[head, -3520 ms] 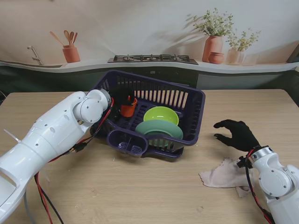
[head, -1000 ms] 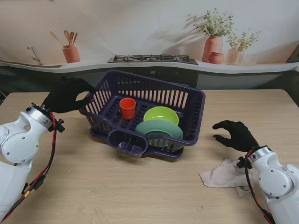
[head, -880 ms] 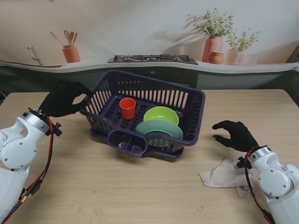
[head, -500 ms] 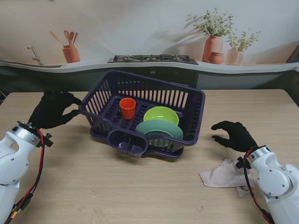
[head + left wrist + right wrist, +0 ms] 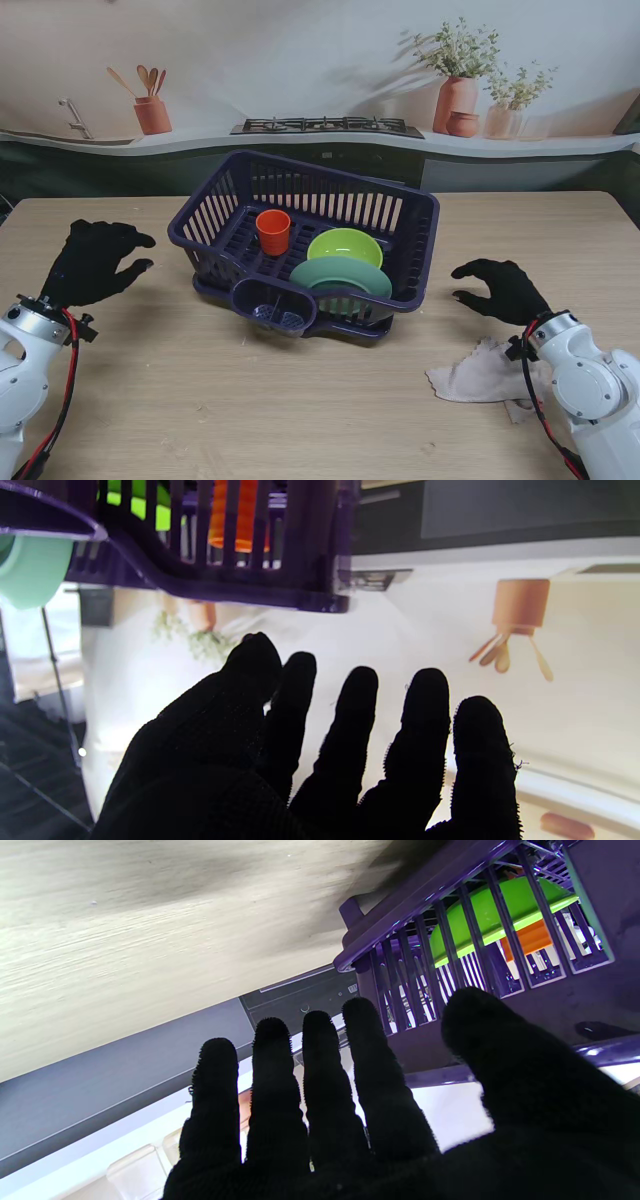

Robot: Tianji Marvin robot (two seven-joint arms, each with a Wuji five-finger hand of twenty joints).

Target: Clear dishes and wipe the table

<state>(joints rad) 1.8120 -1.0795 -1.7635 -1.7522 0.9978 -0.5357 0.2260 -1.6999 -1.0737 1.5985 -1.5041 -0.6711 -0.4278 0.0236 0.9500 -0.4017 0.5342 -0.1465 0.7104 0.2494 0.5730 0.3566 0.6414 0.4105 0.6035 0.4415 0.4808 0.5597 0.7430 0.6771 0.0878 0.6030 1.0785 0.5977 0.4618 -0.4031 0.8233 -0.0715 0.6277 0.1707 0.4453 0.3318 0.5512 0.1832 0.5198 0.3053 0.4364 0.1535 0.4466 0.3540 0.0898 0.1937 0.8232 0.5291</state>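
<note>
Since 3.5 s ago, the left hand (image 5: 93, 262) has left the cup (image 5: 273, 231) standing in the rack (image 5: 215, 262) and drawn back toward me; it now hovers well to the left of the rack, fingers spread, holding nothing. To its right, inside the rack, sit the cup, then the bowl (image 5: 345, 243) and the plate (image 5: 341, 275) just nearer me. Right of the rack, the right hand (image 5: 500, 288) hangs over the table (image 5: 300, 400), fingers loosely apart and empty; the cloth (image 5: 478, 373) lies just nearer me than this hand, beside the wrist.

The dishes look cleared, so wiping seems next. To do it well, the right hand should come back onto the cloth, press it flat with the whole palm, and sweep without nudging the rack.

Count: one cup, one bowl, one plate, one rack, one cloth.
</note>
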